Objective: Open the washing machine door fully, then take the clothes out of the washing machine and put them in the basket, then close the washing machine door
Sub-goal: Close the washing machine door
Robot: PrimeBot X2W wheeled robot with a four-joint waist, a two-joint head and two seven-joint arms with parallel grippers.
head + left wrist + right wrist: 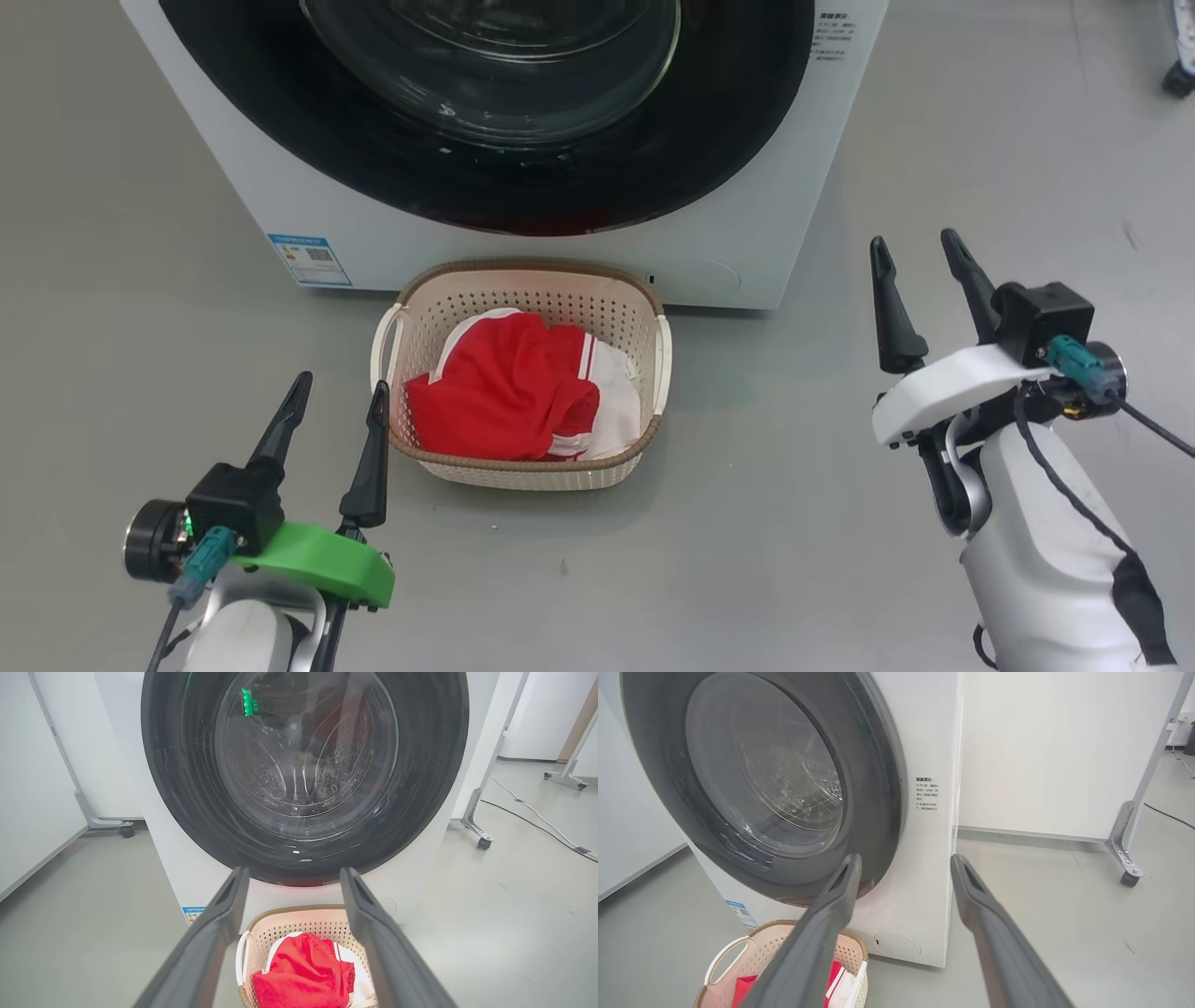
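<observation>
Head view: the washing machine stands at 12 o'clock on the grey floor, with its door seated against the front. The basket sits on the floor directly before the machine, toward 6 o'clock of the door and close to the front panel. The clothes lie inside the basket, red fabric uppermost and a white panel at 3 o'clock. The left end effector is at 8 o'clock, released, fingers spread and holding nothing. Its inner finger is just beside the basket's left handle. The right end effector is at 3 o'clock, likewise released and empty, well apart from the basket. A blue label marks the machine's lower left.

The left wrist view adds the perforated drum, seen through the door window, and a cable on the floor at 3 o'clock.

The right wrist view adds printed text beside the door, a round cover low on the front, and a castor at 3 o'clock.
</observation>
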